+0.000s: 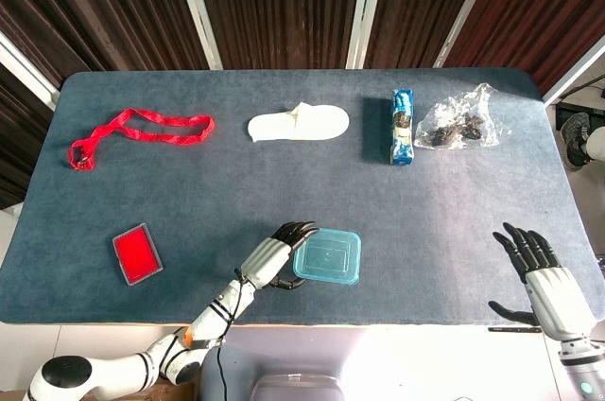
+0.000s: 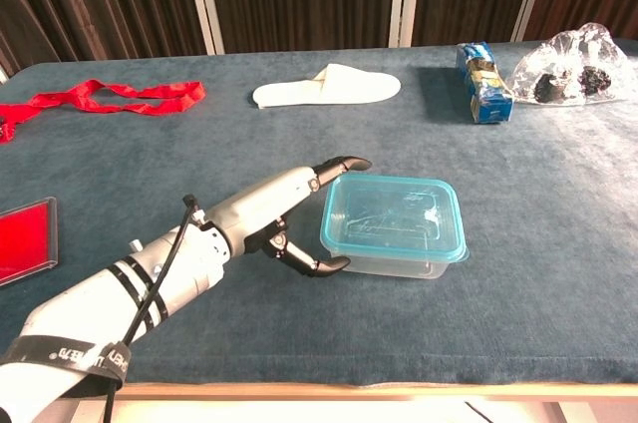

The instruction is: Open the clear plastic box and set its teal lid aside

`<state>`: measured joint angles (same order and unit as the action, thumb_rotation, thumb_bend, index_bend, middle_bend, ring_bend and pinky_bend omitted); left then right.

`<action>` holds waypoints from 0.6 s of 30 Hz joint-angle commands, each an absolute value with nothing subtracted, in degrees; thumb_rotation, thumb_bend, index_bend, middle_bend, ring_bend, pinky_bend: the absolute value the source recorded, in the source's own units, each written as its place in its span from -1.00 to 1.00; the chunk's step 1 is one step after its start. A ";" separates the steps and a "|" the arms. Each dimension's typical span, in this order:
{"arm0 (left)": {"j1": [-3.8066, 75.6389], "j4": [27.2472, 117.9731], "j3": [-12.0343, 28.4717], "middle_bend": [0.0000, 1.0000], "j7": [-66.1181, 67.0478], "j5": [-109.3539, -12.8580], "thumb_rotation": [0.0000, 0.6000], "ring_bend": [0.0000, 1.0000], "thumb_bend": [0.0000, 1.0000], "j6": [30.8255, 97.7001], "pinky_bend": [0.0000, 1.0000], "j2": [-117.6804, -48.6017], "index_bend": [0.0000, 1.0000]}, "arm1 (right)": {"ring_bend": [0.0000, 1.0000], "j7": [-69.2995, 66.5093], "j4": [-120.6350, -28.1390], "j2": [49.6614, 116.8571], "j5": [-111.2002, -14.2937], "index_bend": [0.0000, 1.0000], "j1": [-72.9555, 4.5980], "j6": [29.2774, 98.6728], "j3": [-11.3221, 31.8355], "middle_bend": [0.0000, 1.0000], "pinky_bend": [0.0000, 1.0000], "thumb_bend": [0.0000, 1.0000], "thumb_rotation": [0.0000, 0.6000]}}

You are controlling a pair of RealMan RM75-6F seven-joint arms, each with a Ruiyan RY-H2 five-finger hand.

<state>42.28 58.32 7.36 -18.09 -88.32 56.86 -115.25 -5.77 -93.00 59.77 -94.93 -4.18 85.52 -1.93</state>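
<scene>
Box: the clear plastic box [image 2: 393, 261] stands on the blue table [image 1: 236, 193] near the front edge, a little turned against the edge
Lid: the teal lid [image 1: 328, 256] is on the box, closed as far as I can see
Left hand: the left hand [image 1: 274, 256] is at the left side of the box; its long fingers [image 2: 334, 165] reach over the far left corner of the lid and the thumb curls against the near left side, but it does not grip the box
Right hand: the right hand [image 1: 545, 281] is at the front right corner of the table, well apart from the box, fingers spread and holding nothing; only the head view shows it
Far row: red ribbon [image 1: 142, 130] at the left, white slipper [image 1: 299, 123], blue cookie package [image 1: 403, 126], and a clear crumpled bag [image 1: 458, 120] with dark pieces inside at the right
Front left: a red flat case [image 1: 137, 252] lies near the front edge, well apart from the left hand
</scene>
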 commanded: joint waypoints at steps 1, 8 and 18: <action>42.81 57.40 7.37 -1.00 -18.65 -88.14 1.00 -1.00 -0.44 56.70 -1.00 -115.70 -1.00 | -1.00 -5.84 -93.04 59.67 -94.87 -1.00 -4.15 85.49 -1.95 -1.00 -1.00 -0.62 1.00; 44.15 55.22 7.09 -1.00 -20.91 -87.77 1.00 -1.00 -0.45 55.55 -1.00 -116.62 -1.00 | -1.00 -6.24 -92.98 59.47 -95.12 -1.00 -4.12 85.53 -2.06 -1.00 -1.00 -0.62 1.00; 44.48 52.28 6.56 -0.51 -24.24 -88.51 1.00 -0.82 -0.38 58.28 -0.75 -118.25 -0.64 | -1.00 -6.43 -93.06 59.30 -95.29 -1.00 -4.22 85.27 -2.17 -1.00 -1.00 -0.62 1.00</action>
<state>44.48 52.51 6.71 -23.98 -88.32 58.03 -118.06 -6.43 -93.06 59.30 -95.30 -4.22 85.27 -2.16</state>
